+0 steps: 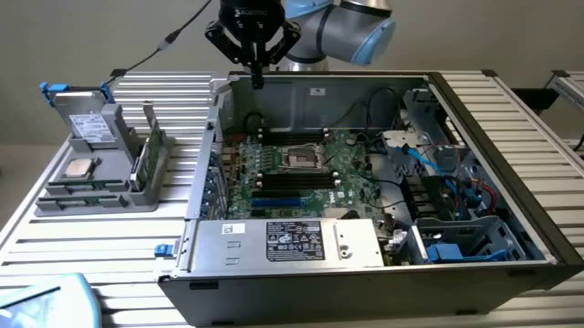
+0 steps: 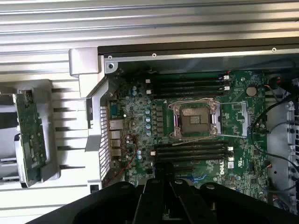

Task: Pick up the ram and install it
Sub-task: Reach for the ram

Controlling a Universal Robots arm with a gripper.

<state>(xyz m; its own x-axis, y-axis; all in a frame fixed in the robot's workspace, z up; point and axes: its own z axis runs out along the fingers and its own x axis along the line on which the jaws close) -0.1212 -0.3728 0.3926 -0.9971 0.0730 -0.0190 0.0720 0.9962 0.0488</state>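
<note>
Ram (image 1: 139, 167): two sticks, on edge in the one gray holder (image 1: 87, 201) on the tabletop (image 1: 73, 253), at the exterior view's left of the one open case (image 1: 365, 287). Fingers (image 1: 258, 76) closed together, empty, above the case's far-left corner.

A plain grey wall (image 1: 82, 34) runs across the upper part of the exterior view, evenly lit and without hard shadows. Below it, a worktop (image 1: 82, 239) of ribbed, silvery metal slats spans the frame from left edge to right. A pale blue object (image 1: 46, 301) sits at the lower left corner.
</note>
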